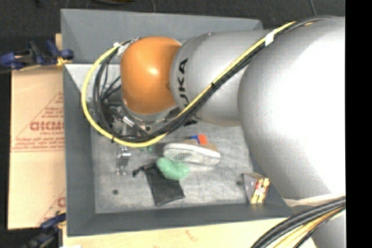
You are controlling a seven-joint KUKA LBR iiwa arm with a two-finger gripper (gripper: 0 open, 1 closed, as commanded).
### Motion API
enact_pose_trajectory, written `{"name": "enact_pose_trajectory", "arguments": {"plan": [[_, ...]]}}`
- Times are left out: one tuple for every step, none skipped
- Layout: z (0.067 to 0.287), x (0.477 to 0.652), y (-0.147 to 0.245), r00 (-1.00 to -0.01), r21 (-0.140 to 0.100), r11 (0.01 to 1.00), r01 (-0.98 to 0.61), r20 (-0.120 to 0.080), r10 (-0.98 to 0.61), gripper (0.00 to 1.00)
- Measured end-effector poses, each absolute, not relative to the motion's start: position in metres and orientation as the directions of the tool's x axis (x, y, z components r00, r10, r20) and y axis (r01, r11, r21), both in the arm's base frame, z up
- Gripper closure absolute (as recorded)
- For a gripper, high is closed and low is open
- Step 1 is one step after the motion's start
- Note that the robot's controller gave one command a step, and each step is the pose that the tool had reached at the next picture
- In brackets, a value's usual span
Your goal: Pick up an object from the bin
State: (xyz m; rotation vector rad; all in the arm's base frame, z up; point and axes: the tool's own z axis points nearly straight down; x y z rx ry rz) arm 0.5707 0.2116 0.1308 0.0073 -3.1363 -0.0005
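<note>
Grey bin (78,148), gripper (122,163) near green lump (172,169)

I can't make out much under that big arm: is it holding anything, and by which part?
Nothing I can see. The gripper hangs over bare bin floor, left of the green lump and white shoe.

Pincer (122,161) near green lump (172,169), white shoe (192,154)
</note>
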Motion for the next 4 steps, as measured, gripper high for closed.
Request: {"name": "enact_pose_trajectory", "arguments": {"plan": [[0.136,0.573,0.211,-1.0,0.002,1.0,0.0,-0.002,0.0,0.0],[0.128,0.563,0.196,-0.998,0.003,0.998,-0.064,-0.006,-0.064,0.0],[0.113,0.546,0.147,-0.994,0.001,0.994,-0.113,-0.002,-0.113,0.0],[0.11,0.511,0.128,-0.989,-0.002,0.989,-0.15,-0.002,-0.15,0.0]]}}
